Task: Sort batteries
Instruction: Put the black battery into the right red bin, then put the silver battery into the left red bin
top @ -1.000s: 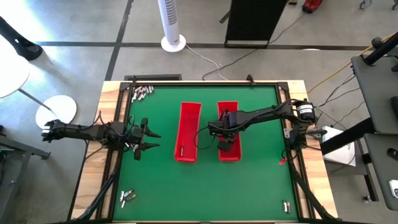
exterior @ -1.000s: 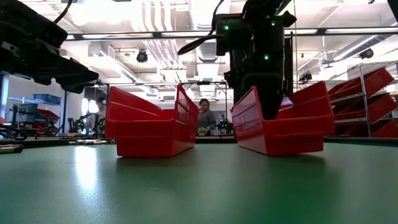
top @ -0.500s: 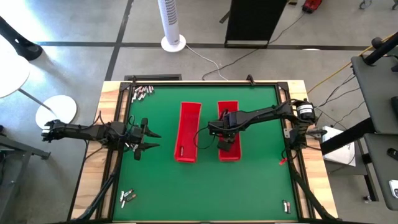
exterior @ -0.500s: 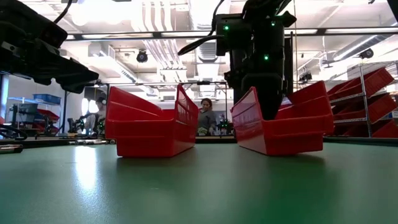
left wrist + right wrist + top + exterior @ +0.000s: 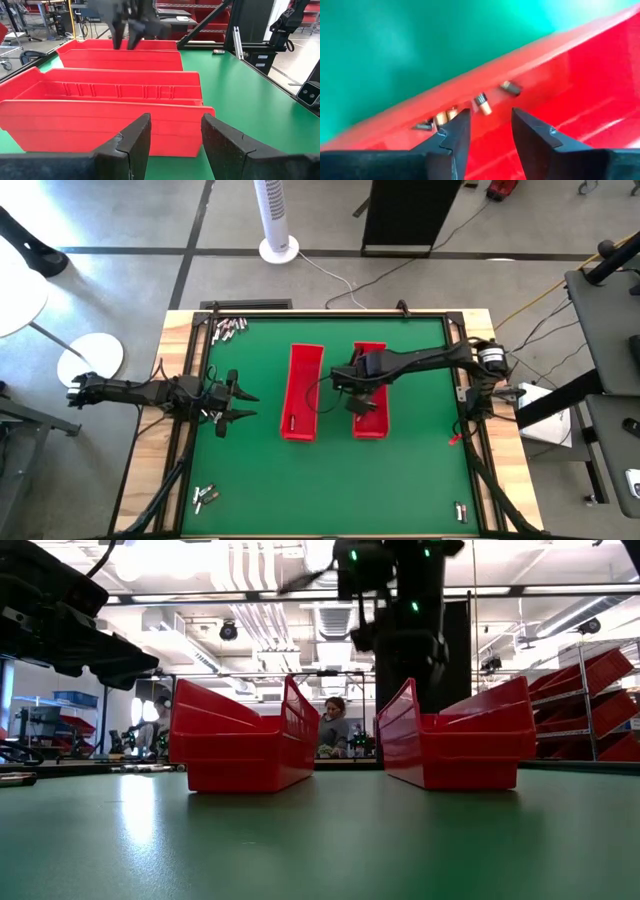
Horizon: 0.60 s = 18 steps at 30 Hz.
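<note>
Right end effector hovers over the right red tray, fingers apart, holding nothing. Batteries lie in that tray directly ahead of its fingertips. Left end effector is parked centre-left on the worktop, fingers apart. Loose batteries remain at the worktop's corners; the right arm is nearer the bottom-right one.

Ahead of your left gripper, the near red tray is blocking (its long wall); green mat alongside is lying open.
</note>
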{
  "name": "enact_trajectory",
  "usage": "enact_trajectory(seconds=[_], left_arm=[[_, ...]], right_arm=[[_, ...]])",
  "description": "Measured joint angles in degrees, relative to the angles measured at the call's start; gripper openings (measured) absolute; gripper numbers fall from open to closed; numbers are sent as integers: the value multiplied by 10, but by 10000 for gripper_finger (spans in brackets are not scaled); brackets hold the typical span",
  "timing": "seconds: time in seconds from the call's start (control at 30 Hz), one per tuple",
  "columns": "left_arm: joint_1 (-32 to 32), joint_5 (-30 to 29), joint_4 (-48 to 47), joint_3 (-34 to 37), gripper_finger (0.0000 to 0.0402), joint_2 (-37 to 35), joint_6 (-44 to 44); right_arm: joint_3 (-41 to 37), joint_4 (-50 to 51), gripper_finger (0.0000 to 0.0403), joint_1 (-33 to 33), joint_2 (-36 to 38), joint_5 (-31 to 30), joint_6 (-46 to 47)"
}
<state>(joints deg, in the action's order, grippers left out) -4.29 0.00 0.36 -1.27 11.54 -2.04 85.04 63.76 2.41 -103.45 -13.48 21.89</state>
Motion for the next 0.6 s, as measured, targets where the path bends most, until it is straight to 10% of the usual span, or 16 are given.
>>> enact_trajectory(seconds=[0.6], left_arm=[[0, 0, 0, 0, 155, 0, 0]], right_arm=[[68, 69, 129, -90, 86, -35, 145]])
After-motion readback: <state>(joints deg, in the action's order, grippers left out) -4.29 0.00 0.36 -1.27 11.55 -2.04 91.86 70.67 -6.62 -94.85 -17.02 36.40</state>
